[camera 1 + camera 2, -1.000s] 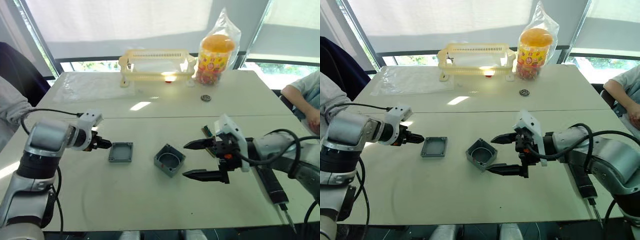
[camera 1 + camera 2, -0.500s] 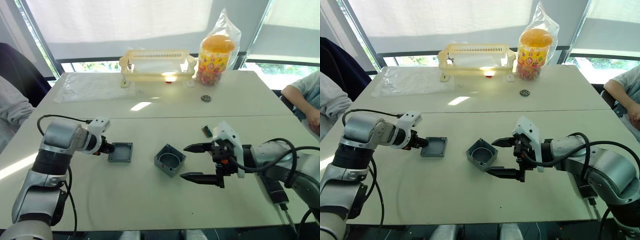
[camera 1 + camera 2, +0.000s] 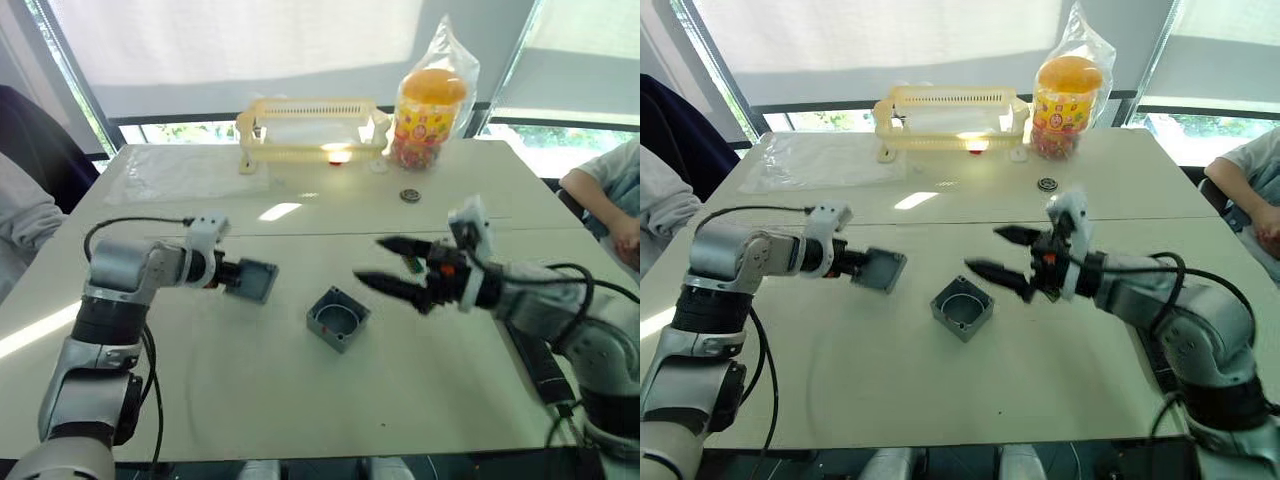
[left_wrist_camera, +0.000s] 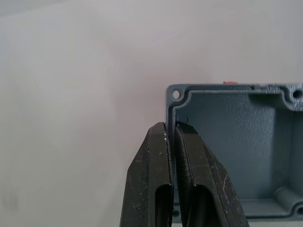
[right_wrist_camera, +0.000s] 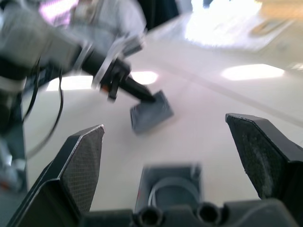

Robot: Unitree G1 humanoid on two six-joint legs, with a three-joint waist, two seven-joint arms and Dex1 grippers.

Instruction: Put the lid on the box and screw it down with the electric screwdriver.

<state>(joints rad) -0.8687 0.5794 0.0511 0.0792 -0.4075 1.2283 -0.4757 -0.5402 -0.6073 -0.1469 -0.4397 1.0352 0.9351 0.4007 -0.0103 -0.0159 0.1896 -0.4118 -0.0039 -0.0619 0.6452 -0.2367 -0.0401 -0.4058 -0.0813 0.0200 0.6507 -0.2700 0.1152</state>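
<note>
Pale table [image 3: 300,400], red-marked grey lid [image 3: 252,280]

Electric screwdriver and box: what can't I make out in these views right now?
- Electric screwdriver: left eye view, the right arm covers most of it; its bit isn't visible.
- Box: right wrist view, blurred, its near side hidden behind the right gripper.
- Lid: left wrist view, cut off by the frame edge beyond the left gripper's fingers.

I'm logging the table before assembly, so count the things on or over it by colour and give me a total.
Grey: 3, the lid, the box and the metal disc.
Black: 1, the electric screwdriver.
Yellow: 2, the rack and the bagged jar.
Green: 1, the circuit board.
Clear: 1, the plastic sheet.
Total: at least 8.
</note>
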